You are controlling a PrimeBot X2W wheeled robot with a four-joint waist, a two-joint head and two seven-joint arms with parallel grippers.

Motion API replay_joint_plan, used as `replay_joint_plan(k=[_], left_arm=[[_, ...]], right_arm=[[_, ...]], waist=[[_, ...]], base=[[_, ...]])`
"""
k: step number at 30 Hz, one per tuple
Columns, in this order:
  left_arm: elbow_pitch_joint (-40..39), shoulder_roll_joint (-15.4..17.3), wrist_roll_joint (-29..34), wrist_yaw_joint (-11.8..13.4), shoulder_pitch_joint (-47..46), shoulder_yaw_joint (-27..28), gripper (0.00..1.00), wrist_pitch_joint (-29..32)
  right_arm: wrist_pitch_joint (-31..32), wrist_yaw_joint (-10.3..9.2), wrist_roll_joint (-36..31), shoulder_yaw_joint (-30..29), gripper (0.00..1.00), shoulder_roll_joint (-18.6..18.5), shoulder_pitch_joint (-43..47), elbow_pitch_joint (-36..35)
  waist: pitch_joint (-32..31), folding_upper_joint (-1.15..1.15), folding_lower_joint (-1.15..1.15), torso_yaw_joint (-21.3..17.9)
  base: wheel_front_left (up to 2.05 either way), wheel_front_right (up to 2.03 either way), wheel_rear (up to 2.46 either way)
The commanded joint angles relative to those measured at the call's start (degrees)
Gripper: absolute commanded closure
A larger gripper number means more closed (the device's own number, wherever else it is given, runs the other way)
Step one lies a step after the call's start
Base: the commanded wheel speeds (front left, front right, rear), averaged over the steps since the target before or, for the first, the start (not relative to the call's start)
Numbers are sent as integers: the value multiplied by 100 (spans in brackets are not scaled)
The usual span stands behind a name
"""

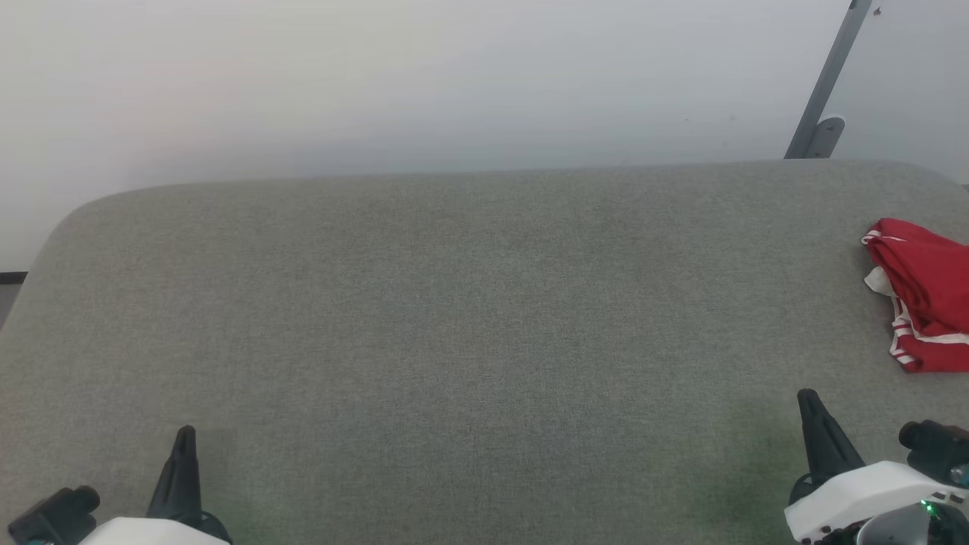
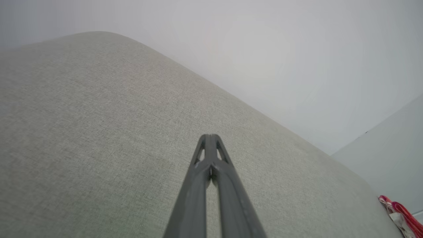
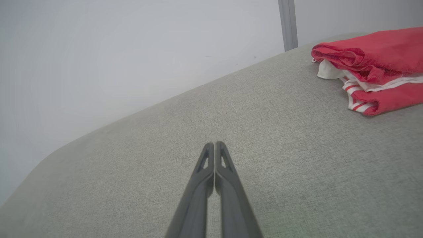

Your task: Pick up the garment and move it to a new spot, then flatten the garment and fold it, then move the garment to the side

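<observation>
The garment [image 1: 927, 295] is a red cloth with white-and-red striped trim, lying in a folded heap at the far right edge of the grey fabric surface [image 1: 454, 303]. It also appears at the upper right of the right wrist view [image 3: 370, 56] and as a sliver at the lower right of the left wrist view [image 2: 401, 211]. My right gripper [image 1: 807, 395] is shut and empty, nearer to me than the garment and slightly left of it; its fingers [image 3: 214, 143] are pressed together. My left gripper [image 1: 184, 435] is shut and empty at the lower left, its tips [image 2: 209, 136] touching.
The grey surface has rounded far corners and ends at a pale wall [image 1: 454, 76]. A slanted grey metal bar [image 1: 825, 83] rises behind the far right corner, close to the garment.
</observation>
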Motion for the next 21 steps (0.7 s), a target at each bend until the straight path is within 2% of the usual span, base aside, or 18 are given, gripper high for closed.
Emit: replay_joint_plan(k=[1, 21], left_arm=[[-112, 24, -176, 0, -164, 23, 100, 48], [-193, -206, -1481, 0, -366, 12, 100, 502]], right_arm=[[46, 0, 225, -26, 100, -2, -183, -130], [368, 0, 1830, -95, 100, 144, -297, -171]], waist=[[0, 0, 0, 1], [10, 0, 0, 10]], base=[[0, 0, 0], [0, 0, 0]])
